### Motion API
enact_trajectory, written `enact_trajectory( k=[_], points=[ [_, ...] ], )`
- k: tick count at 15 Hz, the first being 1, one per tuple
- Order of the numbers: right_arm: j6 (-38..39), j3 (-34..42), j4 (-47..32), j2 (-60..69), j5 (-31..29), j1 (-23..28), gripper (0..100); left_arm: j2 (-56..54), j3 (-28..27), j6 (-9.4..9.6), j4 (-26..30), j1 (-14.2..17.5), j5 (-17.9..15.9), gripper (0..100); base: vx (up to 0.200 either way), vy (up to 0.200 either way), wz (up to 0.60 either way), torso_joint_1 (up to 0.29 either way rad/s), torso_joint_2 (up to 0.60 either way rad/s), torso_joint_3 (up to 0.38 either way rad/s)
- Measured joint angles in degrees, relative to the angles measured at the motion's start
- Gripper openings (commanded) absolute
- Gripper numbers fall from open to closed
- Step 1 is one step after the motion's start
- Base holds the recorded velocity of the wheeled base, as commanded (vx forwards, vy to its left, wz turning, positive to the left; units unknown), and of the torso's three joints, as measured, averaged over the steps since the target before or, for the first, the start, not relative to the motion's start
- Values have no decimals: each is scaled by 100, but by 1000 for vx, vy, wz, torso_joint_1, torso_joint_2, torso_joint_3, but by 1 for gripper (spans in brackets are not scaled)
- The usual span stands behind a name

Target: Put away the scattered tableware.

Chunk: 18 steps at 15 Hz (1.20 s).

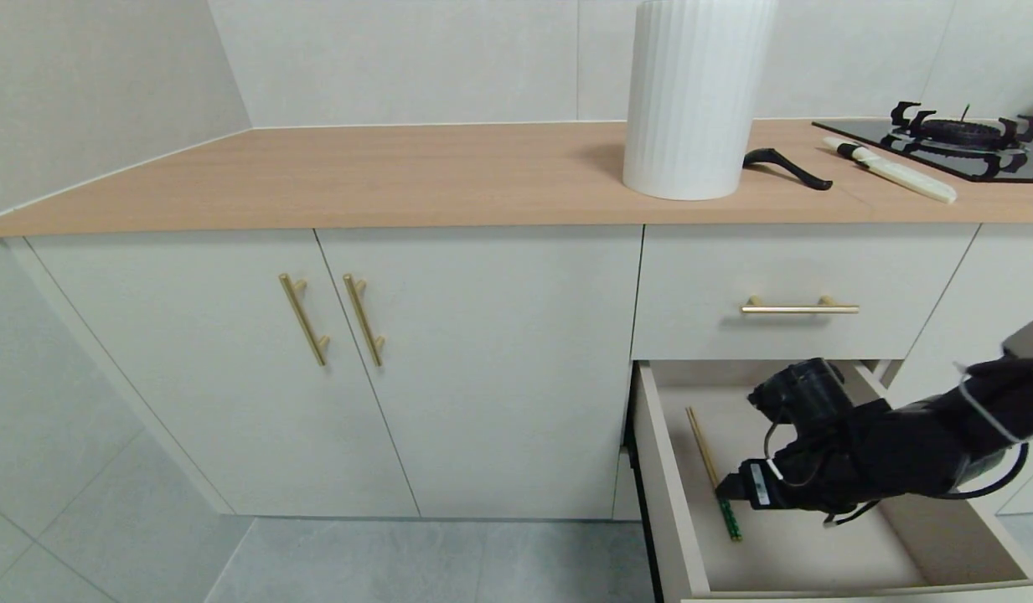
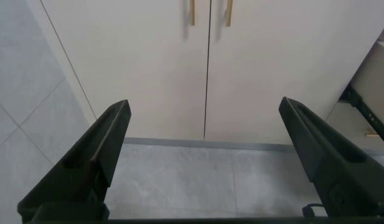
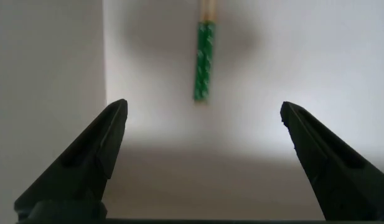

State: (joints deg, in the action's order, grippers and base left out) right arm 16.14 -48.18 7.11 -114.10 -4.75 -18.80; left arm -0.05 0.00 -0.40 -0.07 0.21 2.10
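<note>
Wooden chopsticks (image 1: 710, 465) lie in the open drawer (image 1: 663, 469) by the right end effector (image 3: 203, 109), fingers apart and empty, while knife (image 1: 893, 172) and black tool (image 1: 788, 167) wait on the counter (image 1: 399, 176).

Soft even indoor light, faint shadow beside white cylinder (image 1: 692, 100), open drawer (image 1: 663, 481) interior dimmer.

Head overlooks counter (image 1: 399, 172); left wrist faces doors (image 2: 135, 68); right wrist inside drawer (image 3: 48, 62)

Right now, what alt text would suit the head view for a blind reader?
The right gripper is inside a pulled-out drawer, near chopsticks lying on its floor. The wooden counter above holds a white ribbed canister, a knife and a stove.
</note>
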Motion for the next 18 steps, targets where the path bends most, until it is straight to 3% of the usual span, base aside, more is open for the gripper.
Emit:
enact_trajectory(
  k=[3, 7, 12, 18],
  points=[
    [-501, -297, -896, 1030, 435, 607, 100, 0, 0, 2, 0, -5, 0, 100, 0, 0, 0, 0, 0, 0],
    [-1234, -417, -1034, 2206, 806, 1659, 100, 0, 0, 5, 2, -5, 0, 100, 0, 0, 0, 0, 0, 0],
    [-1503, -276, -1012, 2899, 814, 1786, 100, 0, -7, 2, -6, 0, 0, 100, 0, 0, 0, 44, -162, -165],
    [-1510, -207, -1023, 3073, 817, 1701, 100, 0, -2, 2, -2, -2, 0, 100, 0, 0, 0, 128, -489, -306]
  ],
)
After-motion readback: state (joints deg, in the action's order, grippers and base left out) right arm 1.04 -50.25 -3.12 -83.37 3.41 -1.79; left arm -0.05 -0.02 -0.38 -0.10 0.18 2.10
